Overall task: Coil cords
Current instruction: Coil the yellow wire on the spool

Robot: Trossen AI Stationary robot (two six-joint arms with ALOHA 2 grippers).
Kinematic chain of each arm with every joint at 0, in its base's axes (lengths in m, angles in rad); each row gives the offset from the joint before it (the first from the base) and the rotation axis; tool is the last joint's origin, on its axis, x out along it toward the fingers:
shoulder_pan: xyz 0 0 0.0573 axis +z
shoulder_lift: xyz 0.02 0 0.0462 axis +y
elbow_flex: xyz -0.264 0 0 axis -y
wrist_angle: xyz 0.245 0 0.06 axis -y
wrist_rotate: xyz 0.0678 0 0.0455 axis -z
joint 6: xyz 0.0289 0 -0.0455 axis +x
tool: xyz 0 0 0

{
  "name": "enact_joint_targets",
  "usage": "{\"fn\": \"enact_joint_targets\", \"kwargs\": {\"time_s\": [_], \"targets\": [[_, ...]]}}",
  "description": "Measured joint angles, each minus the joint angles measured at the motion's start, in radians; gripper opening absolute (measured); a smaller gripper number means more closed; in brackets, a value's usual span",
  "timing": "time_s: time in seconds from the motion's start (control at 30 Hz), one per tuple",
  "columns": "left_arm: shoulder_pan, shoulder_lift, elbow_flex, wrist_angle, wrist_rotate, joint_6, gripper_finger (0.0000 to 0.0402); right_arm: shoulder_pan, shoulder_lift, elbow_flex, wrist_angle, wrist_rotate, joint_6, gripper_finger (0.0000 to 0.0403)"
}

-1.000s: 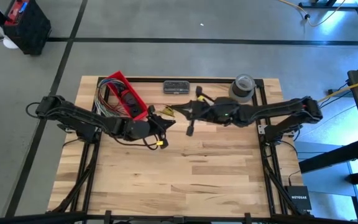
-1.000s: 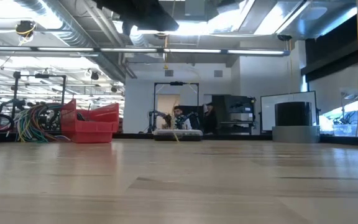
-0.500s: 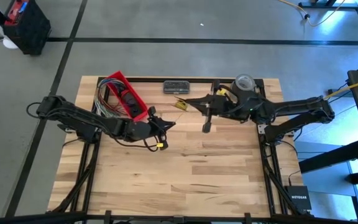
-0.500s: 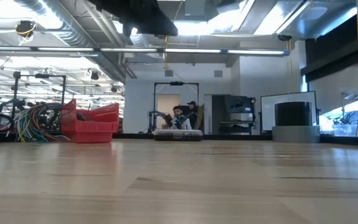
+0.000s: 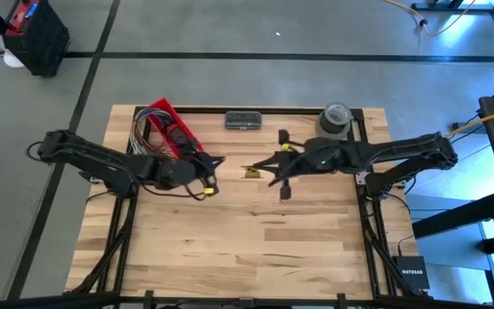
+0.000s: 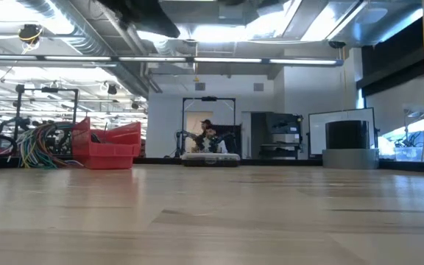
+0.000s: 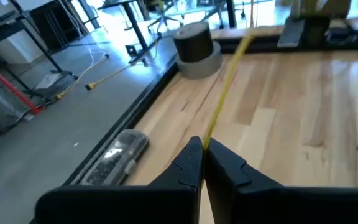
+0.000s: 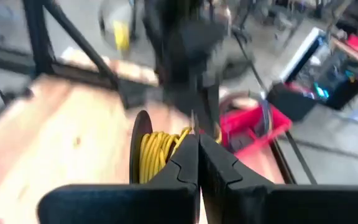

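Observation:
A thin yellow cord (image 7: 224,92) runs taut above the wood from my left gripper (image 7: 202,147), which is shut on it. In the high view that gripper (image 5: 219,160) is left of the table's middle, near the red bin. My right gripper (image 5: 249,169) points toward it from the right. It is shut beside a small yellow coil of the cord (image 8: 157,152) wound against a dark disc (image 8: 139,146). In the high view the coil (image 5: 253,173) shows at the right fingertips, above the table. My left gripper pinches the cord (image 7: 206,140) between its two fingertips, and the cord leaves them in a straight, taut line clear of the table. My right gripper is shut at the edge of the coil (image 8: 182,138). Its own fingers hide which strand or part it has.
A red bin (image 5: 171,129) with a bundle of multicoloured wires (image 5: 144,133) stands at the far left. A dark flat case (image 5: 247,119) lies at the far edge, with a roll of tape (image 5: 334,120) at the far right. Bare wood (image 5: 256,240) spreads toward the near edge.
My left gripper has drawn back toward the table's left edge and risen. My right gripper, carrying the coil, swung toward the far right and then came back toward the near edge. Both stay shut.

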Motion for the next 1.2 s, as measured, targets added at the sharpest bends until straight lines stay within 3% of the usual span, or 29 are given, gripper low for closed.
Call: {"fn": "enact_joint_targets", "kwargs": {"time_s": [0.27, 0.43, 0.7, 1.0, 1.2], "targets": [[-0.023, -0.139, 0.002, -0.067, 0.048, -0.051, 0.0005, -0.001, 0.123, -0.002, -0.047, 0.23, -0.042, 0.0003], [-0.039, -0.145, 0.003, -0.028, 0.11, -0.074, 0.0005, -0.001, 0.212, -0.003, 0.038, 0.278, -0.091, 0.0003], [-0.047, -0.063, 0.005, 0.068, 0.126, -0.101, 0.0005, -0.002, 0.324, -0.005, 0.243, 0.378, -0.122, 0.0003], [-0.048, 0.063, 0.006, 0.138, 0.14, -0.144, 0.0005, 0.0, 0.346, -0.007, 0.355, 0.433, -0.126, 0.0003], [-0.04, 0.124, 0.006, 0.227, 0.156, -0.113, 0.0005, -0.002, 0.341, -0.005, 0.442, 0.386, -0.116, 0.0003]]}}
